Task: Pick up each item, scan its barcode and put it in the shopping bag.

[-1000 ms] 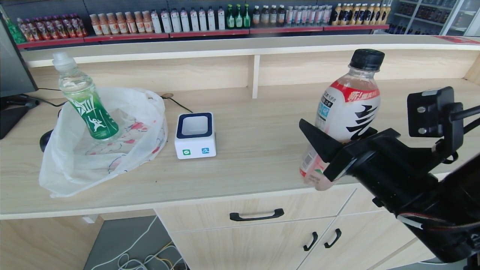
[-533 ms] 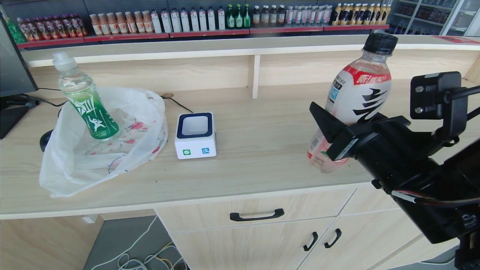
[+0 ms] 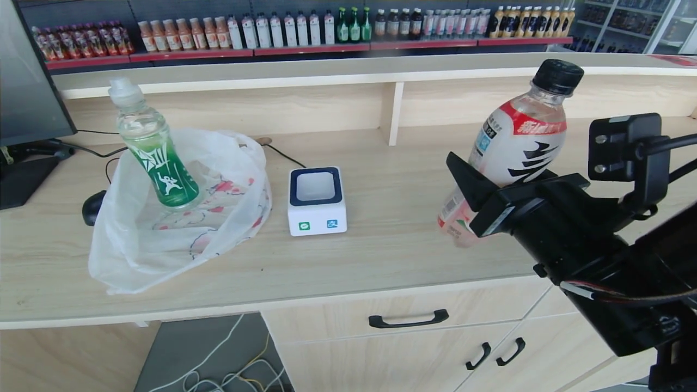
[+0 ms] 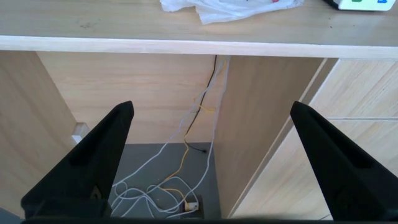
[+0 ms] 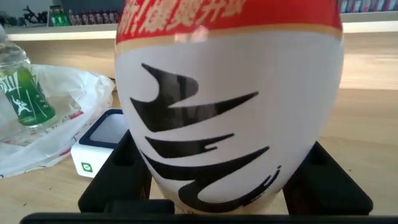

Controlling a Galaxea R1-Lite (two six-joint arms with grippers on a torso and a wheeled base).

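The bottle (image 3: 517, 144) sits clamped in my right gripper (image 3: 509, 190), while my left gripper (image 4: 211, 112) gapes wide below the counter (image 4: 124, 34).

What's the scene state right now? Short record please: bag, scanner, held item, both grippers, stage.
shopping bag: open on the counter, on the robot's left
in bag: green bottle, leaning
scanner: on the counter, right of the shopping bag, window facing up
held item: black-capped bottle, tilted, right of the scanner
right gripper: shut on the black-capped bottle
left gripper: open, empty, below the counter's front edge
stage: black-capped bottle not yet over the scanner
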